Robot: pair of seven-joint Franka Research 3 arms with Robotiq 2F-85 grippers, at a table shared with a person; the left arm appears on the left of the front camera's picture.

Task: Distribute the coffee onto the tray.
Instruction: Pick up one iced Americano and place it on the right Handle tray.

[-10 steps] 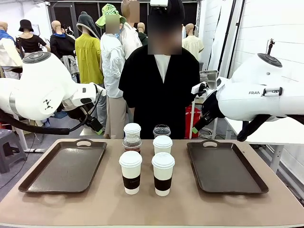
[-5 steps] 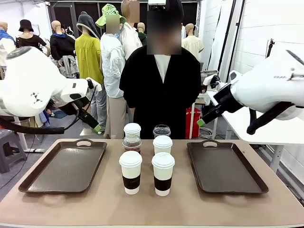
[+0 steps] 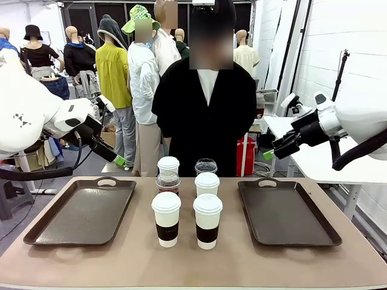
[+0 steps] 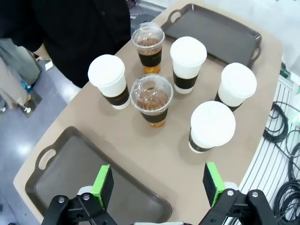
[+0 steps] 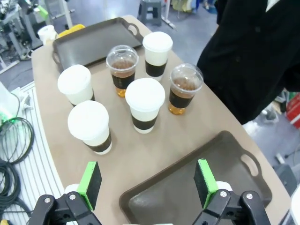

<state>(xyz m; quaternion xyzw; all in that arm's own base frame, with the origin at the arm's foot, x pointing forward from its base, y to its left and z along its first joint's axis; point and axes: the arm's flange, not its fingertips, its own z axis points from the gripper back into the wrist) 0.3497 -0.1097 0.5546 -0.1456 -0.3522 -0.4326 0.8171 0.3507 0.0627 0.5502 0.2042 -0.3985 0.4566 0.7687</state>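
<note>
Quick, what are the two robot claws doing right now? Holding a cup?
Left black claw with green pads: open, holding nothing.
Right black claw with green pads: open, holding nothing.

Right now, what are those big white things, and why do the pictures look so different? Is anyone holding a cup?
The white things are two robot arms. Each ends in a gripper, a two-finger hand with green pads. One picture looks across the table at a person. The other two come from cameras on the wrists, looking down past the left gripper and the right gripper, both open, holding nothing. On the table stand four white paper cups and two clear cups of brown drink, between two dark trays.
</note>
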